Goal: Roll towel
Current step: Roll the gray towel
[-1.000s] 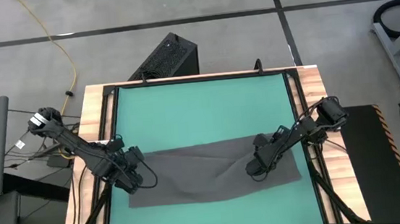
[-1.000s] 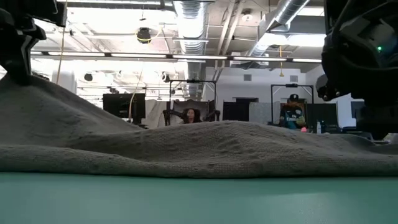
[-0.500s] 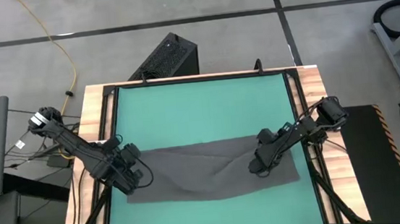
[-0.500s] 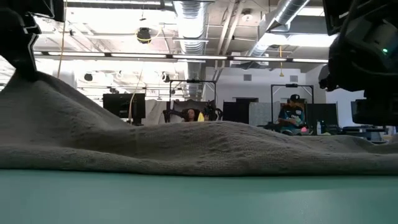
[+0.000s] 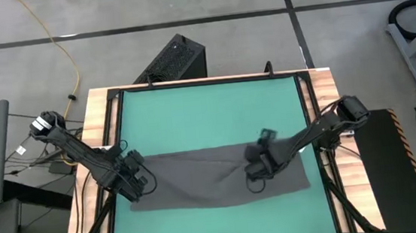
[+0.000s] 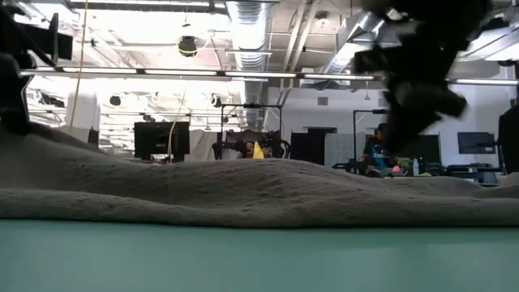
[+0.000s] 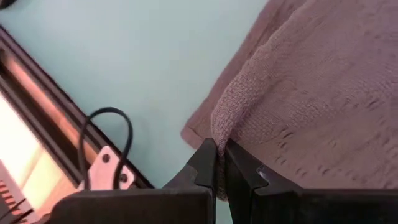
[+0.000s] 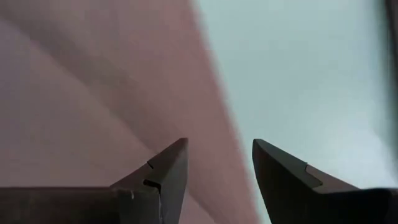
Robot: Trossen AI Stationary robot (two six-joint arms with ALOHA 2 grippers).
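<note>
The dark grey towel (image 5: 206, 181) lies spread across the near half of the green table (image 5: 207, 109), its long side running left to right. My left gripper (image 5: 140, 186) is at the towel's left end and is shut on it (image 7: 221, 155). My right gripper (image 5: 253, 179) hangs open above the right half of the towel. Its fingers (image 8: 217, 163) have nothing between them, with the towel's edge and bare table below. In the low view the towel (image 6: 259, 191) rises gently toward its left end. My left gripper pinches a raised ridge of the towel (image 7: 229, 121) between its two fingers, close to the towel's left edge. The fingers come slanting down from above. The pinched part stands a little above the table, and the rest of the towel lies on it.
The far half of the table is bare green surface. Wooden rails (image 5: 103, 141) and a black frame run along both sides. A black box (image 5: 176, 59) stands on the floor beyond the far edge. Cables (image 7: 109, 134) lie by the left rail.
My right gripper has risen off the towel, moved toward the table's left and turned, staying open. My left gripper has sunk a little with the towel's left end, which now stands lower than before.
</note>
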